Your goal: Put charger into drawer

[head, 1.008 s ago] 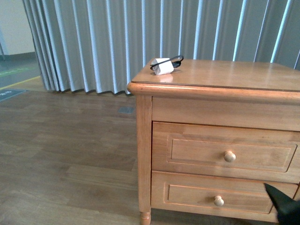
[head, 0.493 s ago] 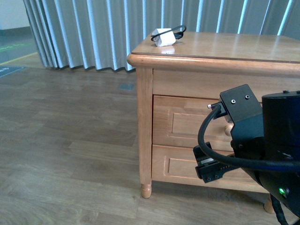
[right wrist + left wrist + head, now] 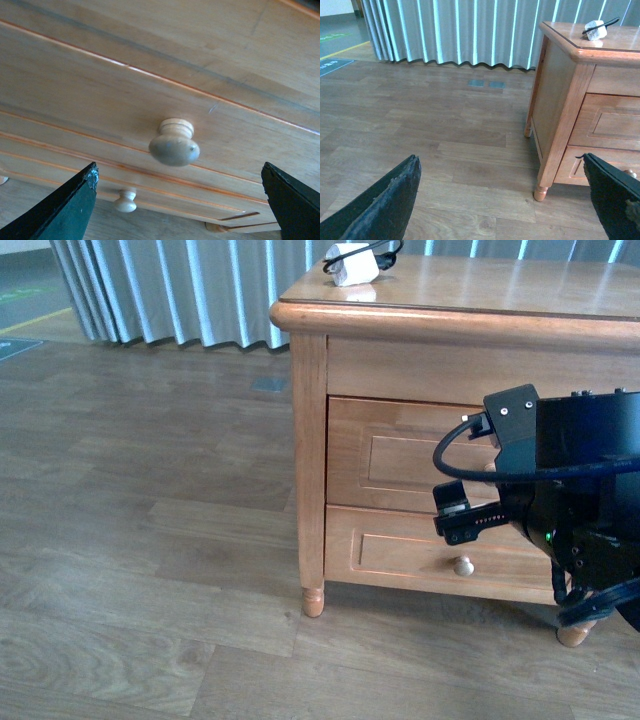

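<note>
Wooden floor point(image 3: 150, 540), right claw point(image 3: 178, 170) spread wide — facing drawer point(image 3: 100, 100) knob point(image 3: 174, 146), left claw point(image 3: 500, 156) likewise, charger point(image 3: 350, 262) atop cabinet point(image 3: 310, 440).

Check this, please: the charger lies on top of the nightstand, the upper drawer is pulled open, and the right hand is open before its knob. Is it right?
Not quite: the upper drawer is fully shut, as the front view shows. The charger and the open right hand are as stated.
</note>
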`<state>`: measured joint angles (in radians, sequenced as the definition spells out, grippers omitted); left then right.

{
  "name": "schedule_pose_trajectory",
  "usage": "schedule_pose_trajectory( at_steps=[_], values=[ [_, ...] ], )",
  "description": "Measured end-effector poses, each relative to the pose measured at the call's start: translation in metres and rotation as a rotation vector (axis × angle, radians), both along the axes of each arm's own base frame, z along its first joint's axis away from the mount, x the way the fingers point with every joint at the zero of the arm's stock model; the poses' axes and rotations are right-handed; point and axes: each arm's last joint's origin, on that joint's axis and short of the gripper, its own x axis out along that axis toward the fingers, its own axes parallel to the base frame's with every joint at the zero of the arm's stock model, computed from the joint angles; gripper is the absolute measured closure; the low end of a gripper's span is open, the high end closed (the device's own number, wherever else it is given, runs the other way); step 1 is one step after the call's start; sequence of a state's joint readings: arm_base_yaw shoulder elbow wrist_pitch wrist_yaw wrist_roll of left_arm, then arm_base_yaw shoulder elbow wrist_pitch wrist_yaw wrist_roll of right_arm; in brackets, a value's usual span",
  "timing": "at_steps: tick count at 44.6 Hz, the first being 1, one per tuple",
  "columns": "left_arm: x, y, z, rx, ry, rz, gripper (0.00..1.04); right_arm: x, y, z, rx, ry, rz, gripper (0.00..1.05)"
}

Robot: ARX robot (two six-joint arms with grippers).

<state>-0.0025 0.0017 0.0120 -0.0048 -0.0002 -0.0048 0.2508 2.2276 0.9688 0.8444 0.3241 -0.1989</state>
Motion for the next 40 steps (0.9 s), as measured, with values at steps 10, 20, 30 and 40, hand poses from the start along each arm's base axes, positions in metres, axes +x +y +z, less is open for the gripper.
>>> schedule_pose_trajectory(
  at_steps=[10,20,30,40],
  values=[
    [0.000,0.000,0.000,0.000,0.000,0.000,0.06,0.016,-0.006,-0.001,0.027,-0.002,-0.042,0.08],
    [0.000,0.000,0.000,0.000,0.000,0.000,0.06,0.018,-0.007,-0.003,0.056,0.017,-0.060,0.08],
    [0.000,0.000,0.000,0.000,0.000,0.000,0.06,0.017,-0.002,-0.002,0.090,0.016,-0.051,0.08],
    [0.000,0.000,0.000,0.000,0.000,0.000,0.06,0.016,0.007,0.008,0.111,-0.006,-0.033,0.08]
  ],
)
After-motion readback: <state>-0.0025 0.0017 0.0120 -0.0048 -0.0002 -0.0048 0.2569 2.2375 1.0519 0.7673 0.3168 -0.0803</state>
